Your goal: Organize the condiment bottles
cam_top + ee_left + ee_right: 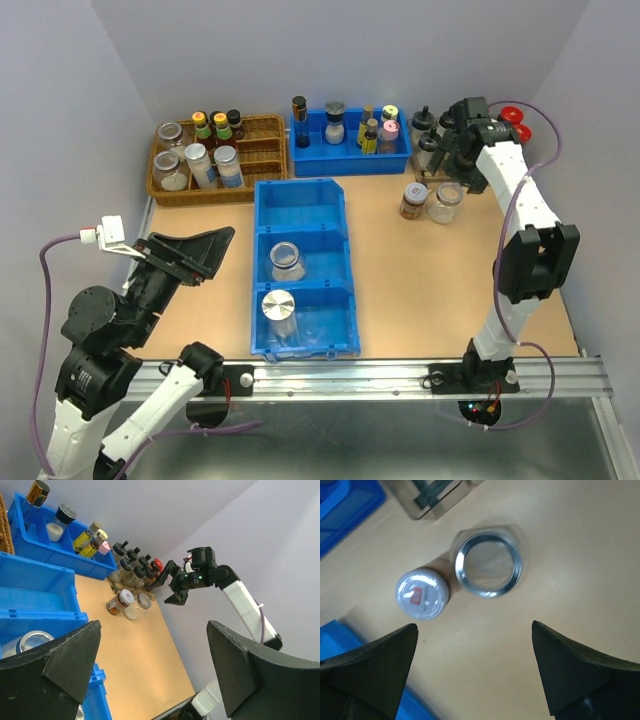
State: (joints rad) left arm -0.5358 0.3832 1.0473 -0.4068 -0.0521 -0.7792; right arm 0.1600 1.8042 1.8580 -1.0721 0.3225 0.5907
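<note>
- We see a long blue 3-compartment plastic bin mid-table. Its middle compartment holds a lidless clear glass jar, and its nearest one holds a silver-lidded glass jar.
- Right of the bin's far end stand a brown spice jar with a white lid and an empty open-topped glass jar, just beside each other.
- Above those 2, the right gripper hangs with fingers spread wide, holding nothing.
- Left of the bin, the left gripper is likewise spread and empty.
</note>
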